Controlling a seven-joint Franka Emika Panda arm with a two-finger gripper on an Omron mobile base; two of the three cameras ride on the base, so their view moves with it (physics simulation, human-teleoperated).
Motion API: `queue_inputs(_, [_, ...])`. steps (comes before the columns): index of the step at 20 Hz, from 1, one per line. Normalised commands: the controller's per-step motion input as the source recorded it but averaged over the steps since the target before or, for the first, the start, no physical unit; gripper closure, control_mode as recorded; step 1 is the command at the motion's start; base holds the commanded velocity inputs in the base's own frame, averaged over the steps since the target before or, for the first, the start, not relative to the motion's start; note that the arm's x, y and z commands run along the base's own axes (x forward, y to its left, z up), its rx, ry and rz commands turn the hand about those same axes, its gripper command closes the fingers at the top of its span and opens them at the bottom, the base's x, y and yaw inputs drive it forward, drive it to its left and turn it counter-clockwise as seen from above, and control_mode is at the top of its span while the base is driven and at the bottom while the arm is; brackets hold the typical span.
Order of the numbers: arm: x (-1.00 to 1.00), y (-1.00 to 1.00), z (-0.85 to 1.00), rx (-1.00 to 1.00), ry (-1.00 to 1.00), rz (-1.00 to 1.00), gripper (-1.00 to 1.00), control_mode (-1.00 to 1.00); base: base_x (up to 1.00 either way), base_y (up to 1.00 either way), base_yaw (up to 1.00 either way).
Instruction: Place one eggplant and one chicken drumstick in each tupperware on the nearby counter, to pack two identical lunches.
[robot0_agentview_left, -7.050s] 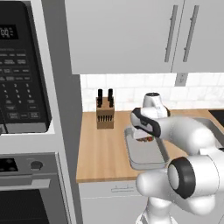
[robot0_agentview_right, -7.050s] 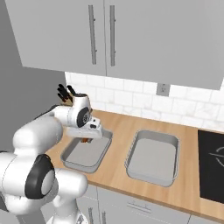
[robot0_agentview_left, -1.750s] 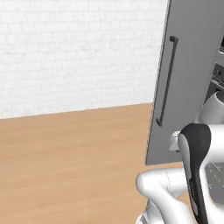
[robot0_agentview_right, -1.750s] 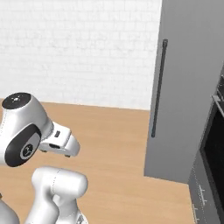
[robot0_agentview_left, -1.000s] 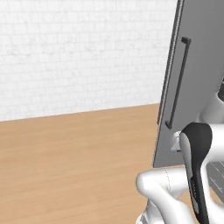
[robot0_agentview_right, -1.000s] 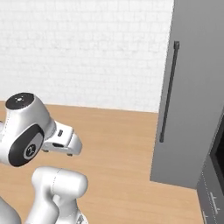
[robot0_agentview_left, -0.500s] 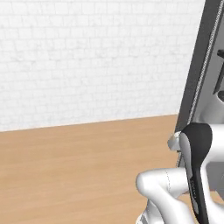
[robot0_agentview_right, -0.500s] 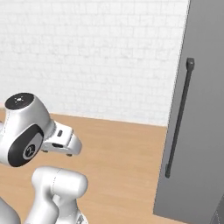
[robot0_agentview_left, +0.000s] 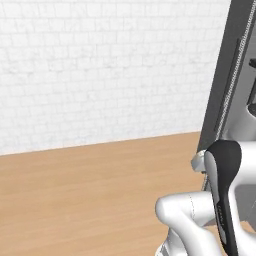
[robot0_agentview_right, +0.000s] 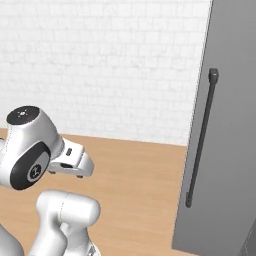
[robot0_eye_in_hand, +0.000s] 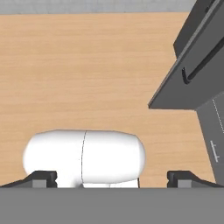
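Camera swung away from the desk with its two trays, white brick wall (robot0_agentview_left: 100, 65) at 12 o'clock, wood floor (robot0_agentview_left: 90, 190) below, tall grey door (robot0_agentview_right: 225, 125) with dark bar handle (robot0_agentview_right: 200, 137) at 3 o'clock, claw (robot0_eye_in_hand: 112, 177) wide open, empty, fingertips (robot0_eye_in_hand: 43, 177) at 9 o'clock.

White brick wall (robot0_agentview_left: 100, 70), wood floor (robot0_agentview_left: 75, 200), grey fridge (robot0_agentview_right: 220, 140) (long dark handle).

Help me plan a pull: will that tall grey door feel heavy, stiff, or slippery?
Probably heavy: the door is a tall slab that runs past the picture's top. Likely rigid, swinging as one piece rather than flexing, since its face looks flat and unbroken. The handle is a slim, smooth vertical bar, so a grip might slide along it.
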Motion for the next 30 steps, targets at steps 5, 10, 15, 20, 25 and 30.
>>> queue_inputs(5, [0.0,0.0,0.0,0.0,0.0,0.0,-1.0,1.0,0.98,0.41,-0.29])
queue_inputs(10, [0.0,0.0,0.0,0.0,0.0,0.0,-1.0,1.0,1.0,0.0,0.03])
queue_inputs(15, [0.0,0.0,0.0,0.0,0.0,0.0,-1.0,1.0,1.0,0.09,-0.01])
queue_inputs(20, [0.0,0.0,0.0,0.0,0.0,0.0,-1.0,1.0,0.61,0.53,-0.8])
queue_inputs(25, [0.0,0.0,0.0,0.0,0.0,0.0,-1.0,1.0,0.45,0.45,-0.87])
queue_inputs(30, [0.0,0.0,0.0,0.0,0.0,0.0,-1.0,1.0,0.48,0.5,-0.84])
